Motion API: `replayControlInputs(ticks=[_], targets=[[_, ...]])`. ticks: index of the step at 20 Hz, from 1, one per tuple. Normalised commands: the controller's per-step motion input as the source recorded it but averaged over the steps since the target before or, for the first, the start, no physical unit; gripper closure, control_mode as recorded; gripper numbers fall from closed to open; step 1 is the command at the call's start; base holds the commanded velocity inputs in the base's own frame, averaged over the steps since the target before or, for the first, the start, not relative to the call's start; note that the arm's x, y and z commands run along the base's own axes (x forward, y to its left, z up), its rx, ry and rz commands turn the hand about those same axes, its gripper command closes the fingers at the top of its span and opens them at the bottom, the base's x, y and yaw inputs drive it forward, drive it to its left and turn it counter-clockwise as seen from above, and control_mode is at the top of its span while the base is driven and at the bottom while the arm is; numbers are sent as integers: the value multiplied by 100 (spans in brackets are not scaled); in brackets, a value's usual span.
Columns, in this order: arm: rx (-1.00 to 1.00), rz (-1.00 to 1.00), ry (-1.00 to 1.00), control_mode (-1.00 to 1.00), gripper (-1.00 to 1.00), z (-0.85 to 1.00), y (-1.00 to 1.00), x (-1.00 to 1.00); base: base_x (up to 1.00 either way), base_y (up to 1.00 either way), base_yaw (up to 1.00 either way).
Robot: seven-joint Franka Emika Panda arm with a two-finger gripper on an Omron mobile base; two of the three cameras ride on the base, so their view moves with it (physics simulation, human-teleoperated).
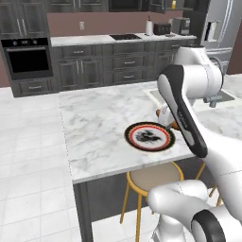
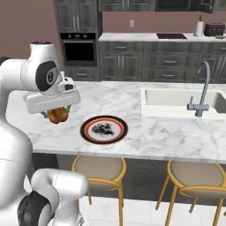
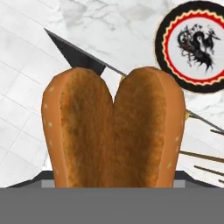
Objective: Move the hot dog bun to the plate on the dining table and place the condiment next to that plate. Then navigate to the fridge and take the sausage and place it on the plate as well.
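Carrying the split, toasted-brown hot dog bun above the marble counter, beside the round black-and-red-rimmed plate, which is bare. Our gripper is clamped on the bun. Left, we judge: bun onto plate, condiment beside it, sausage from fridge.

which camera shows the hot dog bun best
The hand view: the split golden-brown hot dog bun is close up. The right base view shows it small under the gripper; the left base view, a sliver behind the arm.
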Motion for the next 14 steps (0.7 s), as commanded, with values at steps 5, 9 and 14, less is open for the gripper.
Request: replayControlInputs(ticks=[5, 9, 14], targets=[[14, -10, 0, -100, 100, -33, -47, 97, 0, 0, 0], [9, -2, 0, -100, 100, -58, -28, 89, 0, 0, 0], [0, 0, 0, -100, 100, -66, -6, 75, 0, 0, 0]])
